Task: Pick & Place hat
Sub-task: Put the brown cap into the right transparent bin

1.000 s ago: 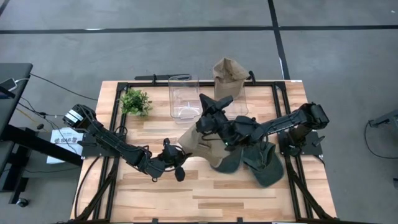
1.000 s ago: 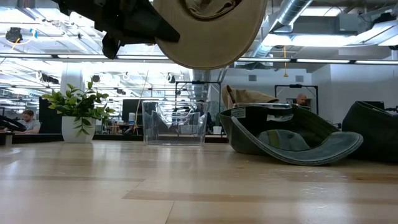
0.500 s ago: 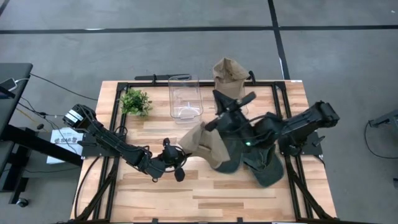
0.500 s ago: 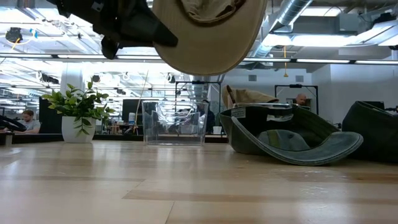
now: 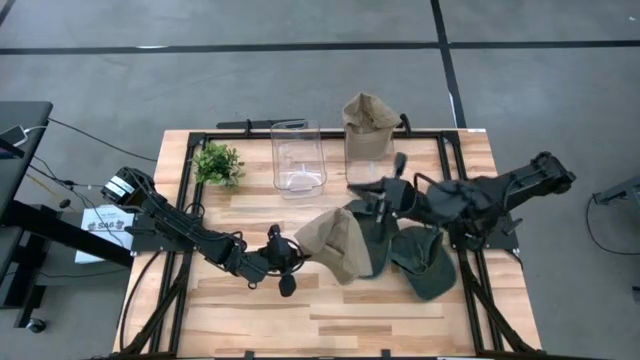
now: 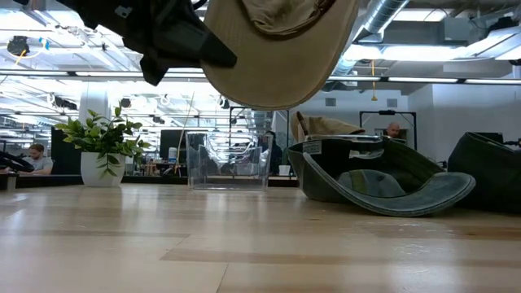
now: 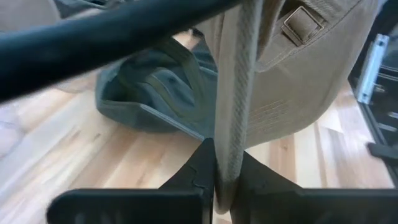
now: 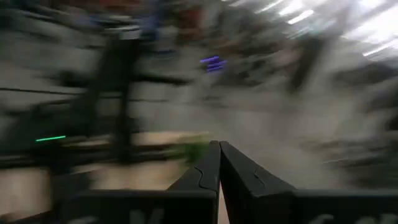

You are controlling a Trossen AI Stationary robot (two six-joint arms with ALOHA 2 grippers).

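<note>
On the surface (image 5: pixel 250 315), a plant (image 5: pixel 218 163) stands near the back left corner. Right of it, along the back, sits a bin (image 5: pixel 296 157), and right of that a second bin (largely hidden) carries a hat (image 5: pixel 369 113) in its top. The left pincer (image 5: pixel 290 254) sits left of centre, clamped on the brim of a hat (image 5: pixel 335 243) held above the surface. Just right of that hat, two more hats (image 5: pixel 425 262) lie on the surface, overlapping. The right pincer (image 5: pixel 398 166) hangs shut above them, in front of the second bin.
</note>
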